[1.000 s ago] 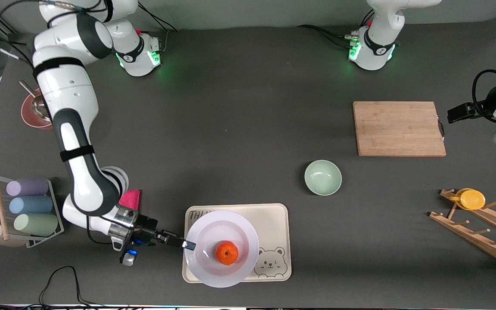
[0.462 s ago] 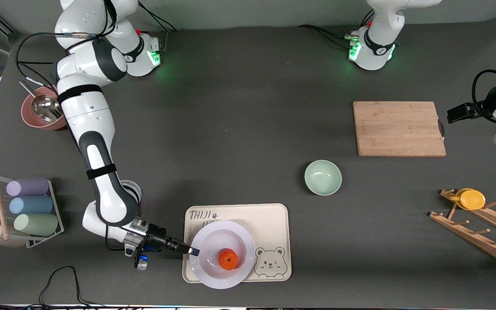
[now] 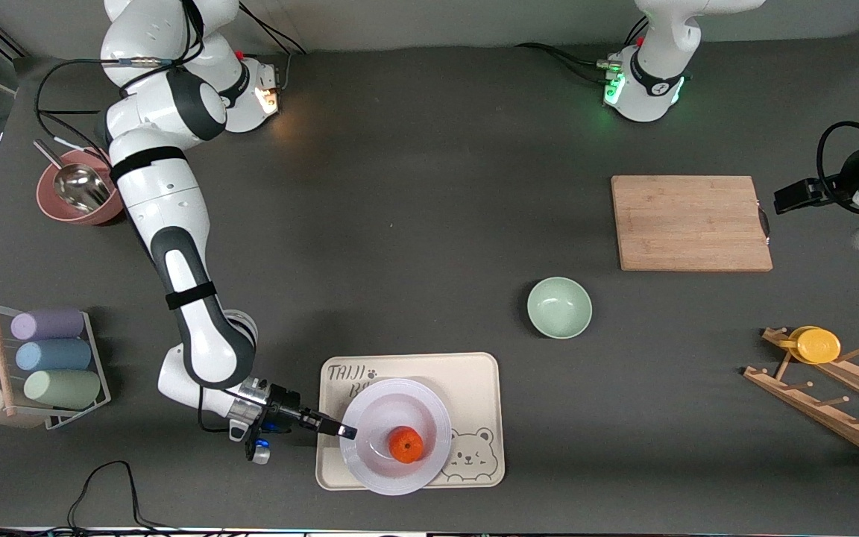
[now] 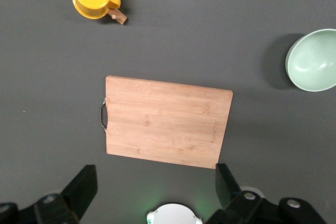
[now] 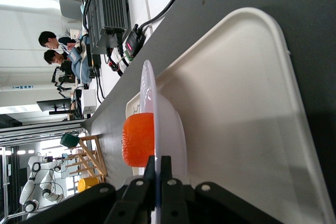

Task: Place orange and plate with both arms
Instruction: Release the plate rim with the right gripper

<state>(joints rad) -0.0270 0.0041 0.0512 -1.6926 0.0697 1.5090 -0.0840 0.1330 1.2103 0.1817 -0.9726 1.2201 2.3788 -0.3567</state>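
Observation:
The pale plate (image 3: 388, 406) lies level over the cream bear tray (image 3: 474, 377), near the table's front edge; whether it touches the tray I cannot tell. The orange (image 3: 406, 444) sits in its well. My right gripper (image 3: 344, 430) is shut on the plate's rim at the side toward the right arm's end. In the right wrist view the thin rim (image 5: 148, 90) runs between the right gripper (image 5: 158, 162) fingers, with the orange (image 5: 139, 139) just past them. My left gripper (image 3: 789, 199) waits high at the left arm's end, open and empty (image 4: 155, 183).
A wooden cutting board (image 3: 690, 222) and a mint-green bowl (image 3: 559, 307) lie toward the left arm's end. A wooden rack (image 3: 839, 403) there carries a yellow cup (image 3: 817, 345). At the right arm's end are a rack of pastel cups (image 3: 49, 356) and a pink bowl (image 3: 75, 195).
My right gripper has carried the plate and orange a little toward the left arm's end and lowered them over the tray. The left arm has not moved.

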